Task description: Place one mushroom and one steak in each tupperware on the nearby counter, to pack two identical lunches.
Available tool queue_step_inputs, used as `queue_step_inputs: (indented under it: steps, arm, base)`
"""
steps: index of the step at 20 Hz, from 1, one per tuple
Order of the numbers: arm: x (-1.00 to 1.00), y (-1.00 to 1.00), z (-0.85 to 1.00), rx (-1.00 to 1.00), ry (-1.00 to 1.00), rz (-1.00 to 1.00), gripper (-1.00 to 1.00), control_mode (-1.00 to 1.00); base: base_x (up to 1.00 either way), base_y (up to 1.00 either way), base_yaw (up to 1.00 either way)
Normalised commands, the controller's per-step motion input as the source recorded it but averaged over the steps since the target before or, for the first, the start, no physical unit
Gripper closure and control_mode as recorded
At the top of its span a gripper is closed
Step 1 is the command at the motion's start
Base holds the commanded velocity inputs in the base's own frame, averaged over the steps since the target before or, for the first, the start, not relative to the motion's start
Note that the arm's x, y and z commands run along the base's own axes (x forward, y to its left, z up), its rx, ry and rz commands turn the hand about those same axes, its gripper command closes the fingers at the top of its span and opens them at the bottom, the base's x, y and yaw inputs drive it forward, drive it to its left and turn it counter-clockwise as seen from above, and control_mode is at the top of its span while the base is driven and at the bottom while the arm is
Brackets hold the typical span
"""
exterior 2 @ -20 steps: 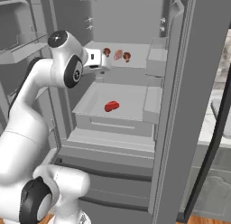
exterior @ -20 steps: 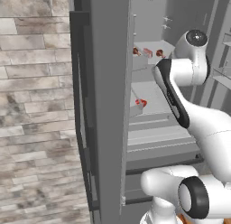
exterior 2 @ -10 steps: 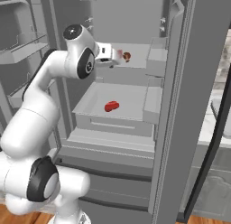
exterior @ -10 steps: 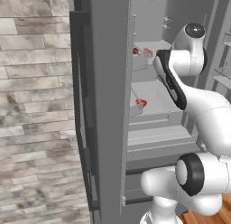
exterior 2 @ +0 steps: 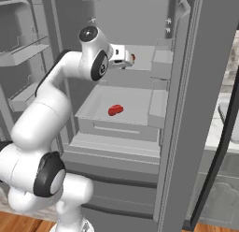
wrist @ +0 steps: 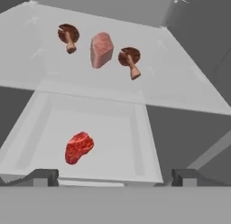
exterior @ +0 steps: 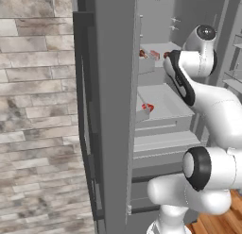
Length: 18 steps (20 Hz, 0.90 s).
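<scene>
The robot faces an open fridge, and the step in hand looks like the first pick: none of the food has left the fridge yet, and the arm is reaching in at the level of the upper shelf [wrist: 189,87]. The tool [wrist: 115,175] stands fully open and holds nothing; in the hand view its two finger tips [wrist: 43,177] rise far apart at the bottom, with the food beyond them. On the shelf, towards its back edge, the paler steak [wrist: 101,49] stands between the two mushrooms, one mushroom [wrist: 68,36] just beside it on one side and the other mushroom [wrist: 129,59] just beside it on the other, each lying with its stem pointing towards the shelf's front edge. Below, in the pulled-out drawer [wrist: 146,142], the bright red steak [wrist: 78,147] lies alone near the front wall, well apart from the rest; the right base view shows it near the middle of the drawer floor [exterior 2: 115,109]. The next move probably calls for advancing over the shelf, centring the open tool on one piece, likely a mushroom, and lowering around it without nudging the neighbouring steak, since the three sit close together.
</scene>
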Motion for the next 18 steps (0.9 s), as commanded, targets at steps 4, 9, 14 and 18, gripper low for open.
queue_step_inputs:
  steps: [4,9,14,18]
  arm:
    - [0.36,-0.03,0.00,0.00,0.00,0.00,-1.00,-1.00]
    - [0.44,0.00,0.00,0.00,0.00,0.00,-1.00,-1.00]
    - [0.47,-0.09,0.00,0.00,0.00,0.02,-1.00,-1.00]
    - [0.39,-0.17,0.00,0.00,0.00,0.04,-1.00,-1.00]
  base:
    - [0.00,0.00,0.00]
    - [0.00,0.00,0.00]
    - [0.00,0.00,0.00]
    - [0.00,0.00,0.00]
